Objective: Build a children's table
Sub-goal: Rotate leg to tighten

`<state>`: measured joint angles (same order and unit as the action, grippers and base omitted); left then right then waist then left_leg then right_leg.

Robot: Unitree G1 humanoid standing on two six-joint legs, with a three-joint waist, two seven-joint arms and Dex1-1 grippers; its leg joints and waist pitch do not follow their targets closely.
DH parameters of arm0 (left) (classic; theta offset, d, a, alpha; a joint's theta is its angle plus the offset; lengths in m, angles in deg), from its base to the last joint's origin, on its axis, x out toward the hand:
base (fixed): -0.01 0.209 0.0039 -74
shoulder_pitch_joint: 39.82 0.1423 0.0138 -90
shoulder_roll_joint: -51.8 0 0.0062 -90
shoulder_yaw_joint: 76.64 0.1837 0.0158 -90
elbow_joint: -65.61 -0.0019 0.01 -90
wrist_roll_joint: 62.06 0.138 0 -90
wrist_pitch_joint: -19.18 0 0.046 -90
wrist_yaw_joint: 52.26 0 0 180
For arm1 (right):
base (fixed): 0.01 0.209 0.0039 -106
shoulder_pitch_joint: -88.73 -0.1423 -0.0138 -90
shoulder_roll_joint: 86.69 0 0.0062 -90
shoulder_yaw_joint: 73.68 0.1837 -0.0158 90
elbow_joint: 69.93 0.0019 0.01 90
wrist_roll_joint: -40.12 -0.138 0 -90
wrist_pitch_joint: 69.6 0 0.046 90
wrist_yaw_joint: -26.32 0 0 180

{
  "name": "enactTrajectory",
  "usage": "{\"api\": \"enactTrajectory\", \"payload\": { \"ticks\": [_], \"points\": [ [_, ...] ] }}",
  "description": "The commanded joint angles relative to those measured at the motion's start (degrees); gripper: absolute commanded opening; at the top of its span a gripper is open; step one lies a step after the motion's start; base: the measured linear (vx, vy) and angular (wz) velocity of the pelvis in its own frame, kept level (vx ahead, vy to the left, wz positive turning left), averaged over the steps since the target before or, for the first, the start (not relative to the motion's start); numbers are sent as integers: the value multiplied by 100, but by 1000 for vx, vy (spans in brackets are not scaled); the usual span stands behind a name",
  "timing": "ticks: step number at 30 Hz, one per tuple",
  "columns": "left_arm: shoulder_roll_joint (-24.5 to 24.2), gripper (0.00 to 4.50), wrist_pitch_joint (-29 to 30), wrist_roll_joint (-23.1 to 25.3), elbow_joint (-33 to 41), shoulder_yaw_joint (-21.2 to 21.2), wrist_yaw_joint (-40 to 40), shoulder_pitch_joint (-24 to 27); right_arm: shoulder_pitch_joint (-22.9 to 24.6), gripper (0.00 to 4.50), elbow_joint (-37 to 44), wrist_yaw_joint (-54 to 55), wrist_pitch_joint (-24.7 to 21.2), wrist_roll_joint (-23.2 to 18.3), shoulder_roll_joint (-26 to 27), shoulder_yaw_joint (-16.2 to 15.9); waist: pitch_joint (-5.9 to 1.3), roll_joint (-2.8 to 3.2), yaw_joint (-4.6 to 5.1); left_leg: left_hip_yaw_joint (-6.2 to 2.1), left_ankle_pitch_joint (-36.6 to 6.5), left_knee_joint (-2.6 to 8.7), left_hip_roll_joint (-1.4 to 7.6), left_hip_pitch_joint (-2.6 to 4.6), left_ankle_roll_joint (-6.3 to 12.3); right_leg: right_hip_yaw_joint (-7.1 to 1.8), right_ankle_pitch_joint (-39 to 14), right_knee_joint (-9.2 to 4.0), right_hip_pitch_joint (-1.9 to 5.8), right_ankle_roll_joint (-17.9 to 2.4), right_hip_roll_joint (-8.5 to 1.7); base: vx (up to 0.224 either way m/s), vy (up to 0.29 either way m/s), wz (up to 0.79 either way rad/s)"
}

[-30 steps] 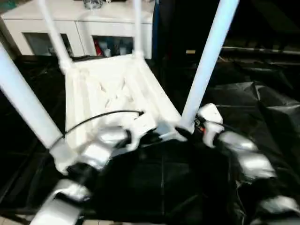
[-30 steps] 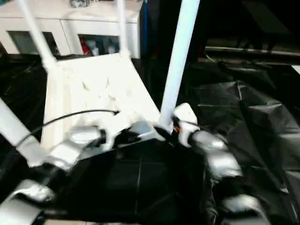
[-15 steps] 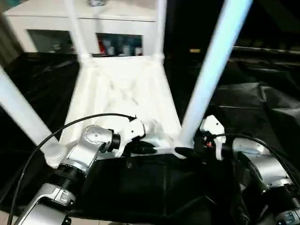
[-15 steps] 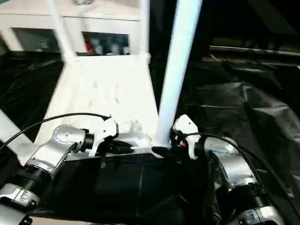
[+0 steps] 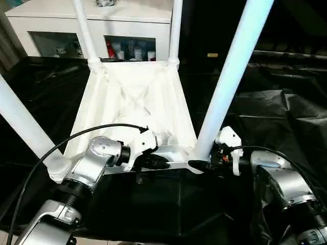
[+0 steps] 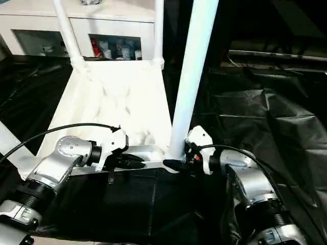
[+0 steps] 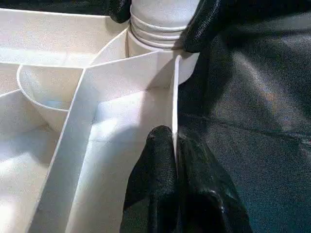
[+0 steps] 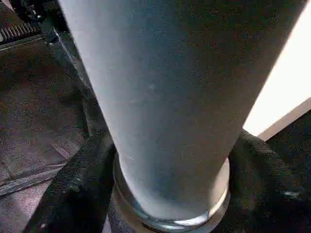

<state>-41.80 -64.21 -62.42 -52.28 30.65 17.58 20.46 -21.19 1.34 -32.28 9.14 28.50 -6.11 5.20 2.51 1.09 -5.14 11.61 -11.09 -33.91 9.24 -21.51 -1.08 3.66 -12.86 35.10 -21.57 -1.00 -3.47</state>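
Observation:
The children's table lies upside down, its ribbed white top (image 5: 133, 102) on the black cover with legs standing up. My left gripper (image 5: 158, 162) is shut on the thin near rim of the top (image 7: 174, 138), a black finger (image 7: 155, 170) on each side of the wall. The near-right leg (image 5: 230, 76) rises from its corner socket. My right gripper (image 5: 200, 162) clasps this leg's base from the right, its fingers (image 8: 82, 184) pressed against both sides of the collar. The near-left leg (image 5: 23, 127) and two far legs (image 5: 175, 30) stand in their sockets.
A white glass-door cabinet (image 5: 51, 25) stands behind the work table. Crinkled black covering (image 5: 286, 112) spreads to the right and front. A black cable (image 5: 76, 135) loops over my left forearm above the table top's near-left part.
The head camera has swung and steadied. My right gripper's fingers have narrowed onto the base of the near-right leg. The left grip on the rim is unchanged.

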Motion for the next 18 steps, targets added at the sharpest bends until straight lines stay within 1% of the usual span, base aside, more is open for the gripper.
{"api": "enactTrajectory", "payload": {
  "ticks": [1,4,7,8,9,10,11,12,13,14,15,16,17,18],
  "points": [
    [67,0,70,-194,96,104,219,114,-59,290,-43,-1,-99,-95,54,62,-316,-94,-6,-224,-553,355,492,88,525,-332,-361,-376,216,-1378,-611,0,0,0],
    [83,0,131,-208,102,120,238,141,-19,278,-109,117,-130,-165,171,155,-320,-76,-4,-221,-533,351,492,89,531,-329,-303,-368,212,-1409,-610,0,0,0],
    [205,0,211,-82,-44,102,-102,93,-99,277,-536,895,-20,-21,485,370,-310,-76,22,-227,-613,362,492,87,475,-334,-411,-384,203,-1424,-623,0,0,0],
    [241,0,208,-9,-116,104,-243,61,-139,276,-662,1158,-7,21,577,443,-280,-82,72,-242,-803,392,479,78,345,-330,-759,-428,209,-1384,-627,0,0,0],
    [488,0,266,220,-445,34,-962,-101,-326,276,-1159,2289,-245,46,972,814,-255,-78,121,-252,-1027,418,468,101,217,-329,-1153,-472,194,-1340,-623,0,0,0],
    [616,0,319,274,-575,-21,-1274,-172,-375,276,-1305,2652,-320,61,1102,916,-236,-59,159,-255,-1185,430,465,125,112,-326,-1425,-495,166,-1319,-612,0,0,0],
    [694,0,362,296,-640,-58,-1454,-211,-396,275,-1372,2829,-362,72,1169,966,-237,-75,198,-277,-1460,434,452,172,-50,-319,-1941,-544,170,-1205,-624,0,0,0],
    [909,0,525,319,-785,-159,-1901,-324,-443,275,-1503,3272,-303,165,1346,1006,-243,-55,207,-281,-1492,438,470,167,-95,-343,-2000,-561,175,-1137,-641,-50,8,-3],
    [909,0,525,319,-785,-159,-1901,-324,-443,275,-1503,3272,-303,165,1346,1006,-243,-55,207,-281,-1492,438,470,167,-95,-343,-2000,-561,175,-1137,-641,0,0,0],
    [1440,0,918,279,-1140,-441,-2897,-617,-598,275,-1803,4245,-2,471,1745,1014,-213,-53,228,-262,-1682,451,471,216,-163,-356,-2155,-600,106,-1057,-614,0,0,0],
    [1508,0,952,286,-1187,-460,-3017,-660,-629,275,-1847,4352,47,511,1804,1006,-204,-76,253,-284,-1842,448,446,233,-238,-348,-2412,-625,101,-1028,-633,0,0,0],
    [1508,0,952,286,-1187,-460,-3017,-660,-629,275,-1847,4352,47,511,1804,1006,-216,-84,237,-296,-1827,448,443,235,-233,-344,-2494,-639,120,-994,-655,0,0,0],
    [1603,0,943,329,-1255,-460,-3193,-728,-688,275,-1930,4526,113,608,1896,965,-240,-87,220,-289,-1624,445,444,191,-141,-361,-2315,-637,155,-952,-661,0,0,0],
    [1705,0,900,385,-1340,-463,-3398,-800,-761,275,-2047,4700,182,730,1983,902,-232,-96,212,-285,-1565,451,450,179,-92,-364,-2196,-631,152,-951,-648,0,0,0]
  ]
}}
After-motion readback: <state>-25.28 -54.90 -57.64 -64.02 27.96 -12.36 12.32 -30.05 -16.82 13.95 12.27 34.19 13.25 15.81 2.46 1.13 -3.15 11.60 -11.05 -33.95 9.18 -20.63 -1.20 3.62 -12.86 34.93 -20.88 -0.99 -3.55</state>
